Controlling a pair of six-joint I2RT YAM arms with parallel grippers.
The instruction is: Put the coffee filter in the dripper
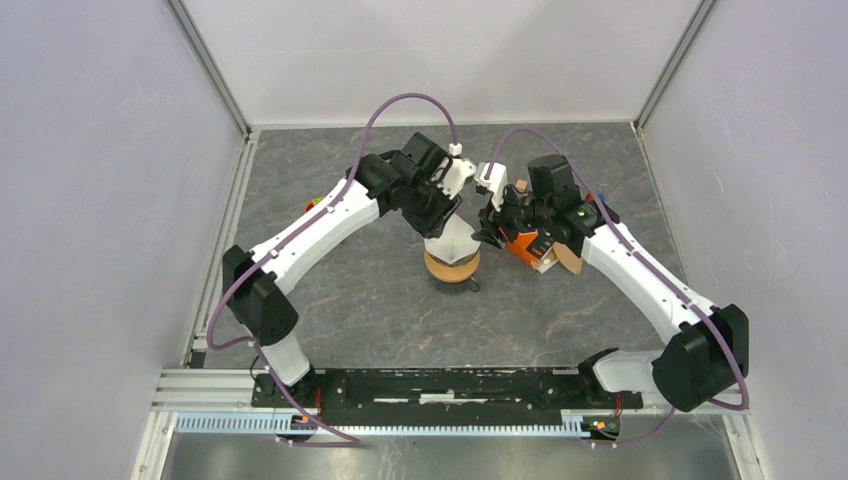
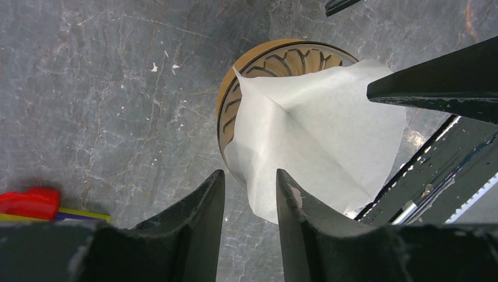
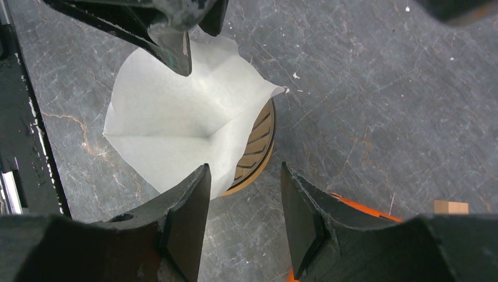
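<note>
The white coffee filter [image 1: 452,240] [image 2: 317,141] [image 3: 176,123] rests opened out and tilted on the dripper [image 1: 452,268], covering most of it. The dripper's dark ribbed walls [image 2: 282,61] [image 3: 255,147] show inside a tan ring beside the paper. My left gripper [image 1: 440,212] [image 2: 249,173] hovers just above the filter's edge, open, with only paper and table seen through the gap. My right gripper [image 1: 490,236] [image 3: 244,167] hangs open on the other side, over the dripper's rim, nothing between its fingers.
An orange box [image 1: 530,248] [image 3: 364,208] lies just to the right of the right gripper's fingers. A small red and yellow object [image 2: 29,202] sits on the table left of the left arm. The black rail [image 1: 430,385] with the arm bases runs along the near edge.
</note>
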